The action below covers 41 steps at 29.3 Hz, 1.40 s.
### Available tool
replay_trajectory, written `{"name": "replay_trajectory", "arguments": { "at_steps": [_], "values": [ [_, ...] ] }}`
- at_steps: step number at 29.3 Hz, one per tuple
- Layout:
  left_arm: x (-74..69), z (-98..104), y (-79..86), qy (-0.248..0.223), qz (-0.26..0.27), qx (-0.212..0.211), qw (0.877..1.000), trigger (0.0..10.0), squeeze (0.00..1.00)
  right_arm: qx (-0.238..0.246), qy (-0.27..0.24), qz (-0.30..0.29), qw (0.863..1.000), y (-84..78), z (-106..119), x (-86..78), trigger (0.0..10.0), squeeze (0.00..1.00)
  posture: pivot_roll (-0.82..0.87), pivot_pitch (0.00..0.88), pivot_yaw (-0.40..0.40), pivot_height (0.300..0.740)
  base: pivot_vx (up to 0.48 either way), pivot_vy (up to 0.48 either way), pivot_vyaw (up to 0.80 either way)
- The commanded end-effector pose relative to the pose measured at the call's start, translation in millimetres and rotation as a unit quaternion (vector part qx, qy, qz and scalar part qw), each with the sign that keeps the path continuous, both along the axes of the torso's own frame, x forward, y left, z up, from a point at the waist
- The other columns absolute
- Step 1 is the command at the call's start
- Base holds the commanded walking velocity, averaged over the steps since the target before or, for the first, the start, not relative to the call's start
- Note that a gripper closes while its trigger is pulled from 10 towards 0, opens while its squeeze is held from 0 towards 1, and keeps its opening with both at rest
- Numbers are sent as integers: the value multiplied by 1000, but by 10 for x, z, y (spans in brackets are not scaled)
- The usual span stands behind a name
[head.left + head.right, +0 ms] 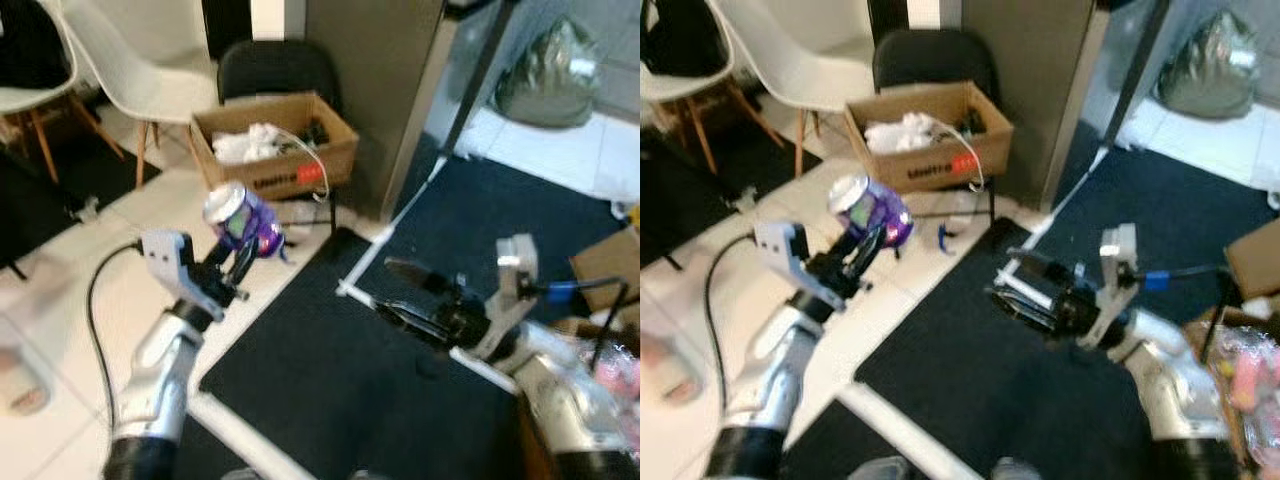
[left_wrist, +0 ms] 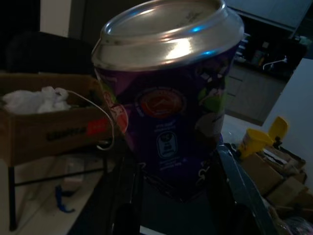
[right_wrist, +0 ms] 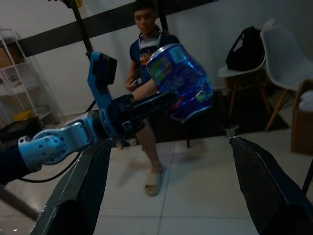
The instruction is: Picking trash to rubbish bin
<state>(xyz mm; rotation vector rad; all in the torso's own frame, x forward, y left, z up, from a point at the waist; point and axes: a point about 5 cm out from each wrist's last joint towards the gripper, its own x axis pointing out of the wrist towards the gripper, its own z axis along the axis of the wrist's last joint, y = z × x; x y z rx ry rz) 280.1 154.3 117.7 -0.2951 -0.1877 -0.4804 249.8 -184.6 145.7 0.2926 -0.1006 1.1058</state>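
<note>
The left gripper [image 1: 238, 262] is held up in the left middle of the left eye view, and its two black fingers pinch a purple can [image 1: 241, 220] from both sides. The can is tilted, with its shiny silver top pointing up and to the left. In the left wrist view the can [image 2: 171, 93] sits close to the camera, with the dark fingers [image 2: 128, 196] on each side of its lower part. The can is up in the air over the white floor [image 1: 60, 300], near the edge of a dark mat [image 1: 340, 390]. Behind it, in the upper middle of the left eye view, a brown cardboard box [image 1: 275, 145] sits on a black chair [image 1: 278, 70]. The box has white crumpled stuff [image 1: 245, 143] and a thin white cord [image 1: 305, 150] in it. The right gripper [image 1: 395, 295] is in the right middle of the frame, over the dark mat, and its two long fingers are spread apart with nothing between them. In the right wrist view those two fingers [image 3: 78, 191] stand wide apart at the bottom corners, and the can [image 3: 181, 81] shows between them, well away. A person [image 3: 146, 98] in a blue top stands farther back on the white floor. A white chair [image 1: 120, 60] with wooden legs stands in the upper left of the left eye view.
</note>
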Motion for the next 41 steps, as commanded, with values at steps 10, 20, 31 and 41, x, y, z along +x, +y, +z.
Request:
{"name": "replay_trajectory", "arguments": {
  "at_steps": [10,20,31,41],
  "values": [
    [-4,-24,19,6,-1,-2,1000,10000,0,-11,3,-25,1000,-31,-25,43,10000,0,-40,0,-19,740,346,0,0],
    [-6,-27,21,6,-2,-4,1000,10000,0,-38,6,-27,999,-8,-75,51,10000,0,-39,0,-18,740,348,0,-560],
    [-11,-28,28,7,-1,-4,1000,10000,0,-44,8,-23,999,1,-99,54,10000,0,-32,0,-25,740,349,0,-150],
    [-11,-30,55,7,5,-5,1000,10000,0,-51,8,-18,998,-6,-112,48,10000,0,-30,0,-29,740,348,0,0]
  ]
}}
